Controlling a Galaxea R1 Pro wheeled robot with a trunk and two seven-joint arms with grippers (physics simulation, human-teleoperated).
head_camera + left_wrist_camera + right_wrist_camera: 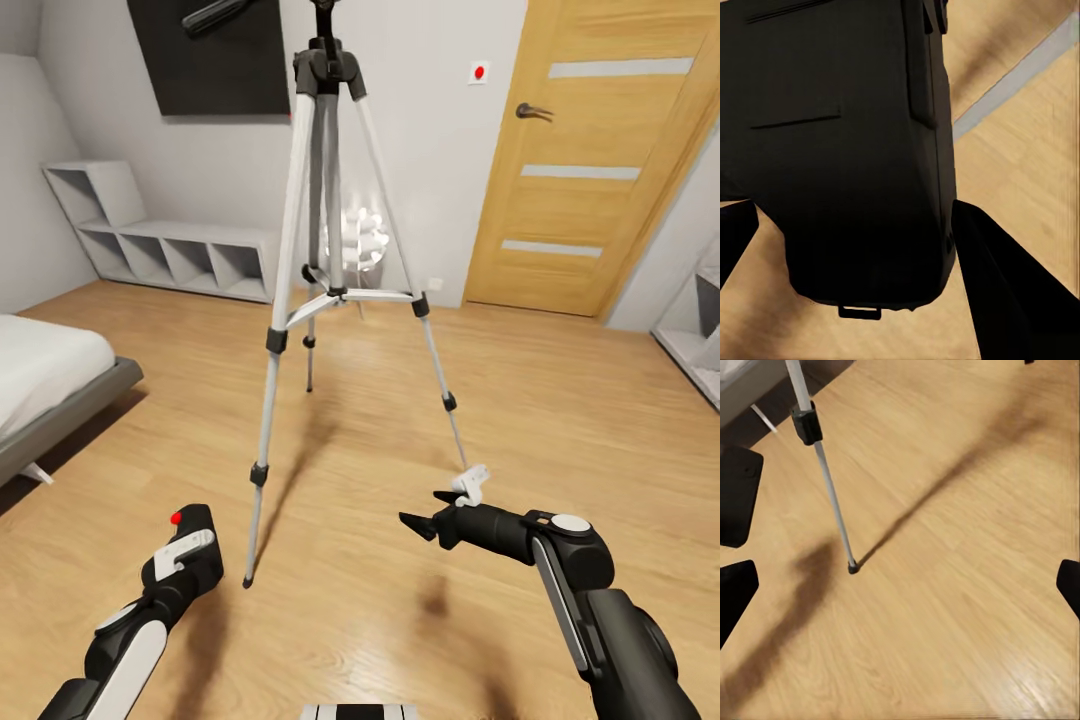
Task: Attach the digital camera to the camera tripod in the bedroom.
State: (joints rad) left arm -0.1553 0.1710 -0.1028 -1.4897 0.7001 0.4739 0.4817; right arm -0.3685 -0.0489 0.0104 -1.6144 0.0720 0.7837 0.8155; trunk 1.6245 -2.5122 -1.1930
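Digital camera (847,150) sits gripped in the left claw (855,247); right claw (418,524) spread wide, empty.

Camera tripod (322,250) silver-grey legs, black joints; floor (560,400) light wood; door (590,150) oak

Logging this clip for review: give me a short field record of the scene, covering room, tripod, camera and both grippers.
room: bedroom, wood floor, bed on the left, door ahead
camera tripod: standing upright on the floor, head bare
digital camera: black body between the left gripper's fingers
left gripper: shut on the camera, low
right gripper: open, holding nothing, over the floor
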